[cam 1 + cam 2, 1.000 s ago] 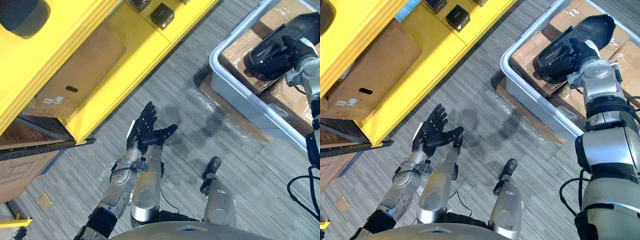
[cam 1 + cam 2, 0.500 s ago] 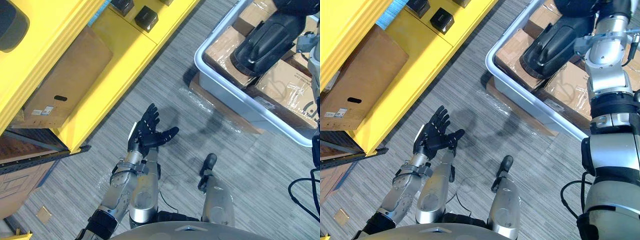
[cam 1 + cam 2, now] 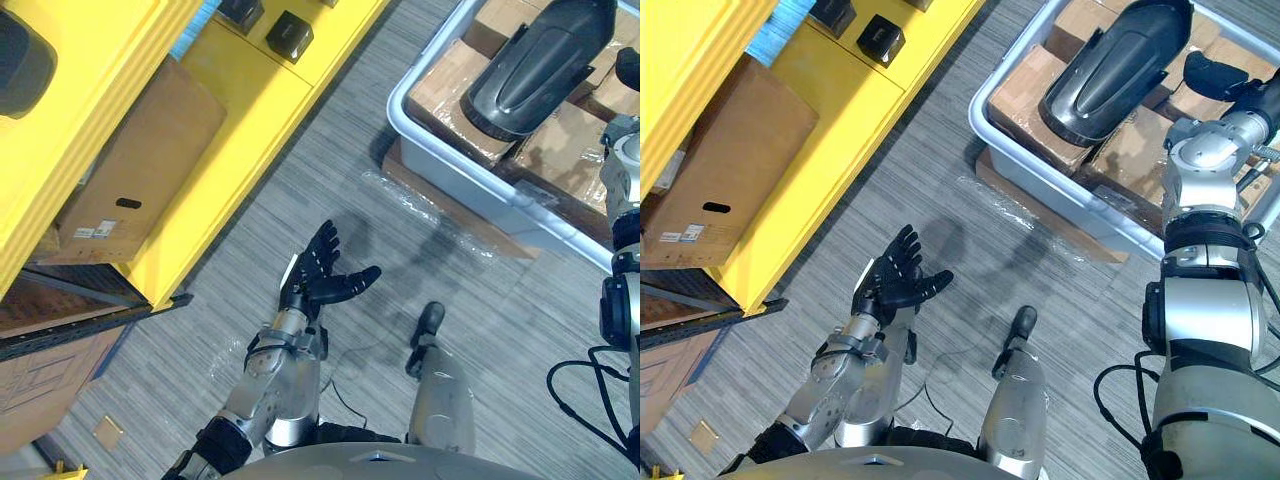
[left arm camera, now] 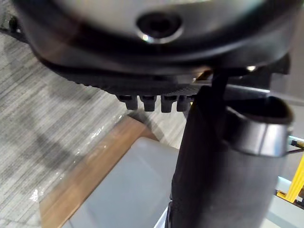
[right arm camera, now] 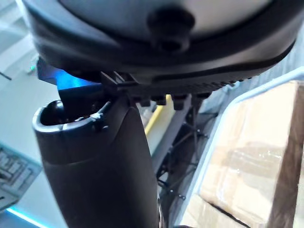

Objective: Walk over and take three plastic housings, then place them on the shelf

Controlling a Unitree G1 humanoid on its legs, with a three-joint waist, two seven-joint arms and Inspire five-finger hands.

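A long dark plastic housing (image 3: pixel 540 65) lies on the cardboard boxes inside a grey bin (image 3: pixel 1040 175) at the upper right. My right hand (image 3: pixel 1220 72) hovers just to the right of the housing, open and holding nothing. Its thumb (image 5: pixel 104 166) stands free in the right wrist view, with the boxes (image 5: pixel 247 156) beyond it. My left hand (image 3: pixel 318 280) is held palm inward over the carpet in the middle, open and empty. Another dark housing (image 3: pixel 15 60) rests on the yellow shelf (image 3: pixel 250 110) at the upper left.
Two small black boxes (image 3: pixel 288 35) sit on the shelf's lower board. A large cardboard box (image 3: pixel 140 165) is stored on it too. The bin stands on a flat wooden board (image 3: pixel 450 215) on the striped grey carpet between shelf and bin.
My right hand has come off the dark housing and drawn away to its right; the housing now lies on the boxes. The camera has shifted. The left hand keeps its pose.
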